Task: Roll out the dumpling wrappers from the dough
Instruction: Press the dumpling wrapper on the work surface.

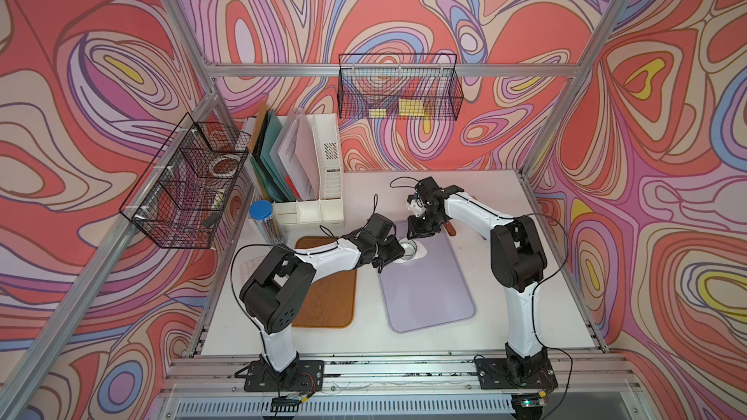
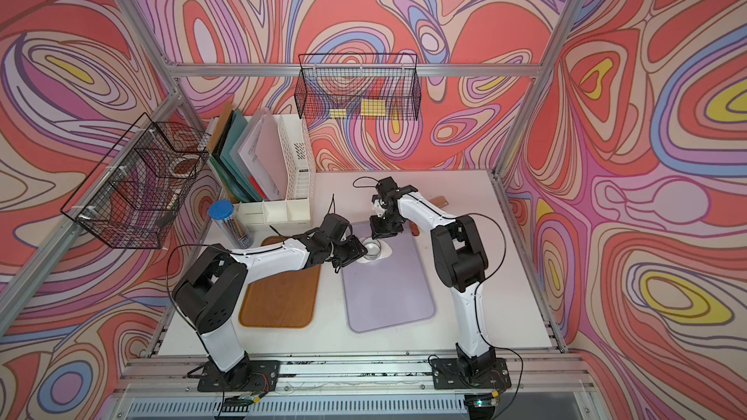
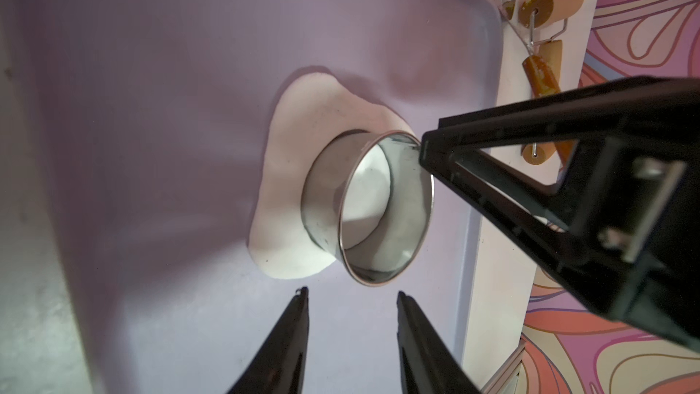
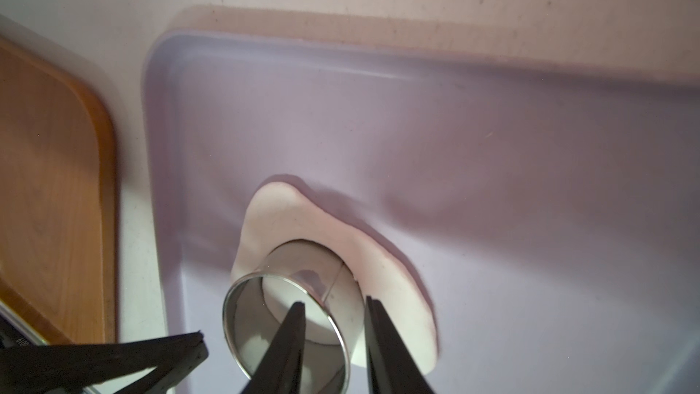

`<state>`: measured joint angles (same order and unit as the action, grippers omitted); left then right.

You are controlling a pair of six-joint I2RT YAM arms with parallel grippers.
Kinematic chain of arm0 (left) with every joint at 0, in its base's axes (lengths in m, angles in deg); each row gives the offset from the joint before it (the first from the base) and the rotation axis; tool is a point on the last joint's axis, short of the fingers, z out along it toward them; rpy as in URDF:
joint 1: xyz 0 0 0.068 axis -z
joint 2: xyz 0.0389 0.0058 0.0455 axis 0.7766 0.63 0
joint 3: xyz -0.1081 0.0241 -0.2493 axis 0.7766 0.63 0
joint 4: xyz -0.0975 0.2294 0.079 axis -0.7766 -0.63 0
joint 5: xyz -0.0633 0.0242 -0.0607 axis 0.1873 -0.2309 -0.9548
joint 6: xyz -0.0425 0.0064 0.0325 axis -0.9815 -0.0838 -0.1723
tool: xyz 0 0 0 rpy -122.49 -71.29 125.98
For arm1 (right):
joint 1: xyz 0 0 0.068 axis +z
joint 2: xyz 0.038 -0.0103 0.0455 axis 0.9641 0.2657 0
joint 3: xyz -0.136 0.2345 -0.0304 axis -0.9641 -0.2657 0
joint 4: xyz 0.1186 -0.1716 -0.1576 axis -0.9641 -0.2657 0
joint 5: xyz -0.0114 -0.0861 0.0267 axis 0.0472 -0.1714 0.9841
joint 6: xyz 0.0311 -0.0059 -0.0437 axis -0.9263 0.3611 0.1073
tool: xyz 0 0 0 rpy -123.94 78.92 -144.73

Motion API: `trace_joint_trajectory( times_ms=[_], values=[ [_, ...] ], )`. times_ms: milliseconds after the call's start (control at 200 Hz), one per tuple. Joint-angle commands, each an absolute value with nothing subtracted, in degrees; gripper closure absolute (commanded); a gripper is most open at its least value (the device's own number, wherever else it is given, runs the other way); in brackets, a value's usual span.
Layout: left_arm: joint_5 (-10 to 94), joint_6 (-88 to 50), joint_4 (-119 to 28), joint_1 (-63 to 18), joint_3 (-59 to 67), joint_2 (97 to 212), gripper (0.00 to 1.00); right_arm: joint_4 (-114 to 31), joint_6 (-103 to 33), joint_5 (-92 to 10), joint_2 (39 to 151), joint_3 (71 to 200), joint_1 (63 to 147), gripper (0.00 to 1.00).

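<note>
Steel ring cutter (image 3: 322, 191) stands upright on the dough (image 3: 288, 183), set near one edge of the sheet, I'd guess to leave room for more cuts. The dough is a thin matte white sheet with an irregular lobed outline. It lies flat on the lavender tray (image 3: 151, 108), toward the tray's far end in both top views. Inside the ring is the dumpling wrapper (image 3: 369, 183), a white round patch being stamped out, I judge; can't tell if it's cut through. Right gripper (image 4: 335, 301) straddles the ring wall, one finger inside and one outside, likely to press or twist it; can't tell whether it's actually pinched. Left gripper (image 3: 352, 293) sits just short of the ring, fingers parted and empty, probably ready to steady it. Wooden roller (image 3: 541, 73) is parked on the table off the tray.
</note>
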<state>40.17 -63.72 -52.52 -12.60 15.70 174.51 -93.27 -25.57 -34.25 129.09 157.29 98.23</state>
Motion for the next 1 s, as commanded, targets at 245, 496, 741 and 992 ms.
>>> trace_joint_trajectory(
  times_ms=[245,496,741,992],
  values=[
    [39.9,-66.3,-50.2,-12.2,12.0,178.5,0.65,-90.9,-24.0,-30.8,130.4,155.5,97.3,0.76],
    [41.1,-66.1,-51.5,-12.2,11.3,178.3,0.65,-90.9,-23.2,-29.1,131.6,154.3,97.3,0.77],
    [41.8,-65.6,-53.0,-12.2,9.1,181.0,0.78,-89.6,-23.9,-28.8,131.1,152.7,97.3,0.89],
    [43.6,-62.7,-58.2,-12.1,6.4,183.5,0.84,-89.2,-24.3,-31.3,128.9,149.5,98.2,0.92]
  ],
)
